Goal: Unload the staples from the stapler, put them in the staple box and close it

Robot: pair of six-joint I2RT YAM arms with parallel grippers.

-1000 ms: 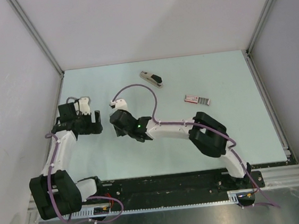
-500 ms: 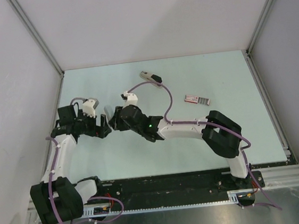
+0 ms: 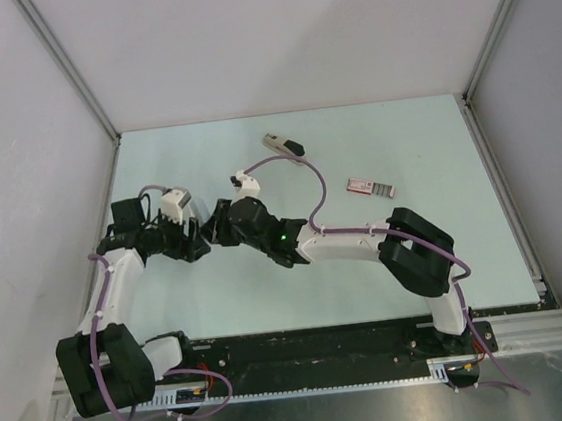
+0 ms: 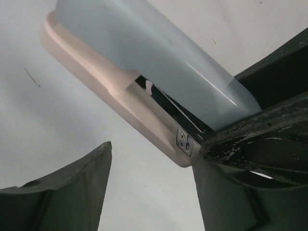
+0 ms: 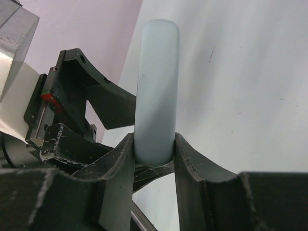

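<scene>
My right gripper is clamped on one end of a pale blue block. The block has a rounded blue top and a cream lower half, with a small rivet and a dark slot between them at the clamped end. It looks lifted off the table, but I can't be sure. My left gripper is spread wide, with one finger on each side of that same end. Neither pad touches the block, and the left wrist view shows a clear gap. In the top view the two grippers meet nose to nose over the left-centre of the table.

The stapler, cream with a black top, lies flat near the far edge, well apart from both grippers. A pink-and-white box lies to its right. No staples are visible anywhere — too small or hidden, can't tell.

Step in hand, my read: the left gripper is taking a second hold on the block so its two halves can be worked apart. To do it well:
- Close the left fingers on the cream lower half only. Closing across the blue top would pinch both halves shut.
- Clear my right fingers, which sit just beside.
- Hold the right grip firm, with no twist while the left closes.
- Close slowly and squarely on the flat sides, so the rounded shell doesn't squirt out.

Risk: the cream-and-black stapler isn't being handled at all.
</scene>
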